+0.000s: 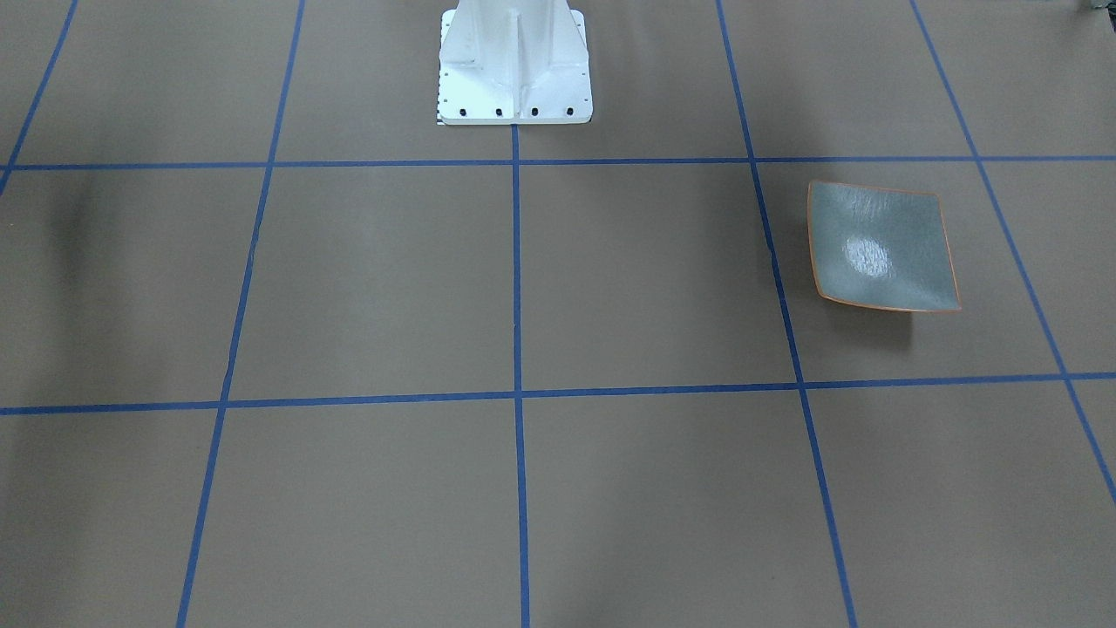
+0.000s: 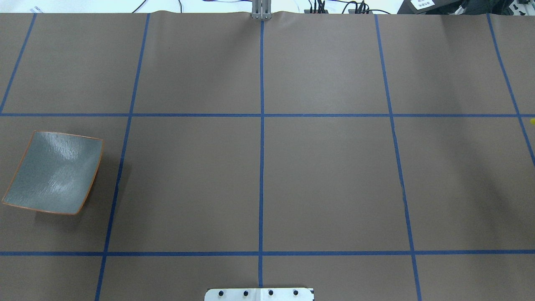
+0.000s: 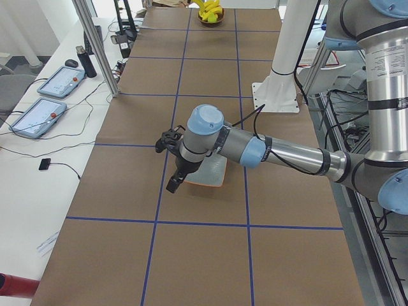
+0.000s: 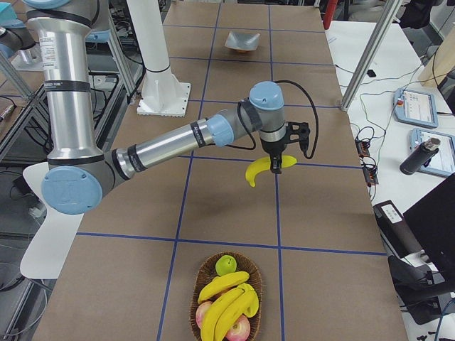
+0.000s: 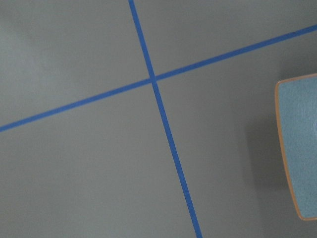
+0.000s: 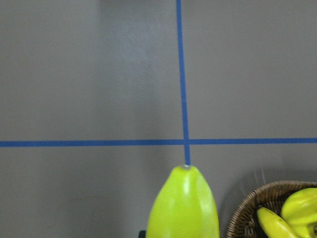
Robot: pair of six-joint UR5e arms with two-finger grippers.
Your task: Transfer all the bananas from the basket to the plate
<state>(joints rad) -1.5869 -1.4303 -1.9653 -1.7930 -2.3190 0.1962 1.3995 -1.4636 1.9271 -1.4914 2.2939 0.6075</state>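
My right pincer (image 4: 278, 165) hangs over open table with one banana (image 4: 259, 172) directly under it. The banana is clear of the surface and throws its own shadow, so I judge that I am carrying it. My fingers show in a far side view, with the jaws closed on the fruit. In my wrist view the fruit points straight ahead from just below me, along my line of travel, which I think keeps it from swinging into anything. Beneath its tip lies a tape cross (image 6: 185, 142) on the brown table (image 4: 213, 213), with nothing to snag on. Just behind me, toward my own end of the table, sits the basket (image 4: 195, 298). It holds what look like three more bananas (image 4: 226, 304), lying over a green fruit (image 4: 226, 265) and some red ones, and they sit on top where they are easy to reach. The plate (image 2: 52, 173) is well apart from me at the opposite end and is bare, so none of the task's fruit has landed there. My left pincer (image 3: 173, 185) hovers just beside the plate's edge, and I cannot tell how wide it is. I read that station as readiness to take the fruit from me, since the plate looks to be beyond my right arm's comfortable reach.
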